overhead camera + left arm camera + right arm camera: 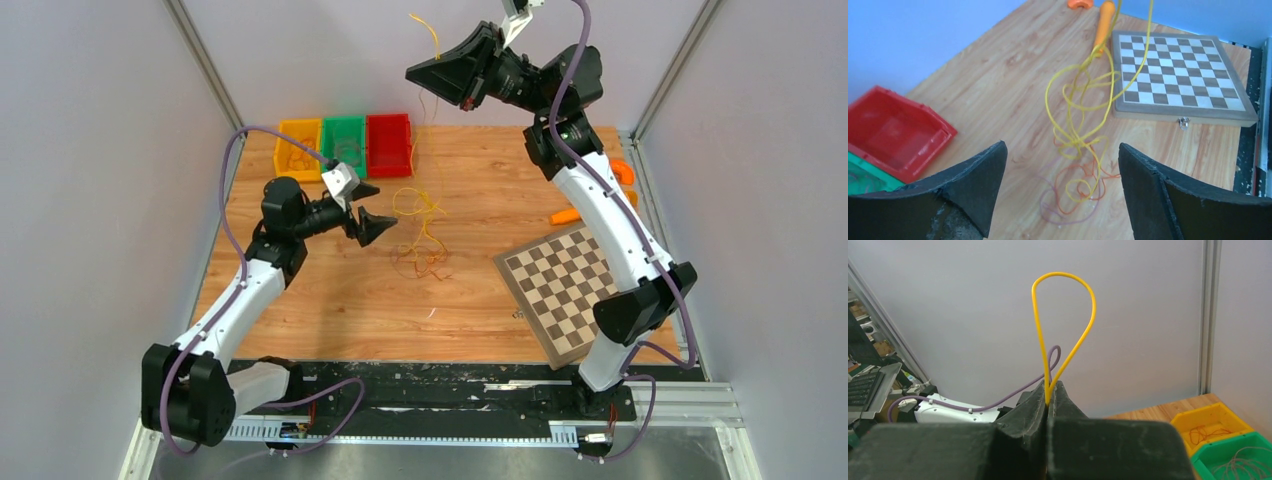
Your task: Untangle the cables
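A tangle of thin cables (420, 240) lies mid-table: yellow loops above, orange and red curls below. The left wrist view shows the yellow strands (1083, 95) rising off the orange and purplish-red curls (1083, 187) on the wood. My right gripper (415, 72) is raised high over the back of the table, shut on a yellow cable (1063, 325) that loops above its tips (1049, 390); the strand (428, 110) hangs down to the tangle. My left gripper (372, 208) is open and empty just left of the tangle, jaws wide apart (1063, 165).
Yellow (297, 147), green (343, 143) and red (389, 145) bins stand at the back left, with a few strands in the yellow and green ones. A chessboard (560, 290) lies at the right. Orange carrot-shaped pieces (566, 215) lie beyond it.
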